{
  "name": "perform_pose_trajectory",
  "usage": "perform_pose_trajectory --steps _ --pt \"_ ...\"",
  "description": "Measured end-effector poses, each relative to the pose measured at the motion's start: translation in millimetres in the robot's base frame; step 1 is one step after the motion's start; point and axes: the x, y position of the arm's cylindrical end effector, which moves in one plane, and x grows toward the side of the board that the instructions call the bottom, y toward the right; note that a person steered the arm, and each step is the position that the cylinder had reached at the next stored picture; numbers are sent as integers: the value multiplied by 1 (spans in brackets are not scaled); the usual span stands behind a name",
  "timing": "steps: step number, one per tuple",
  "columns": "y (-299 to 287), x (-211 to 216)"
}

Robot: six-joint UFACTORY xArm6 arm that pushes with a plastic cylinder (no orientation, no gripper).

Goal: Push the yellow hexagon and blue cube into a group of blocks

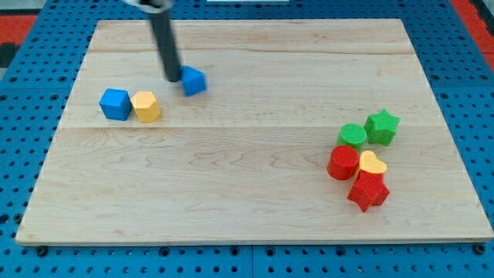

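A yellow hexagon point(146, 106) lies on the wooden board point(255, 177) at the view's left, touching a blue cube point(115, 103) on its left side. A second, smaller blue block point(194, 80) lies a little up and to the right of them. My tip point(173, 78) is at the left edge of that smaller blue block, touching or nearly touching it. It stands above and to the right of the yellow hexagon, apart from it.
At the view's right is a cluster: a green star point(382, 127), a green cylinder point(353, 137), a red cylinder point(343, 163), a yellow heart point(373, 164) and a red star point(368, 191). A blue pegboard point(31, 85) surrounds the board.
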Motion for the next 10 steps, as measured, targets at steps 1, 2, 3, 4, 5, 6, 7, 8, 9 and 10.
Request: perform_pose_trajectory --steps 1,2,3,4,5,6,7,8,9,10 --pt "37 38" --pt "27 23" --pt "78 40" --pt "157 119" --pt "89 120" --pt "3 61" --pt "-40 -11" --pt "-150 29" --pt "-202 61" --pt "-177 87"
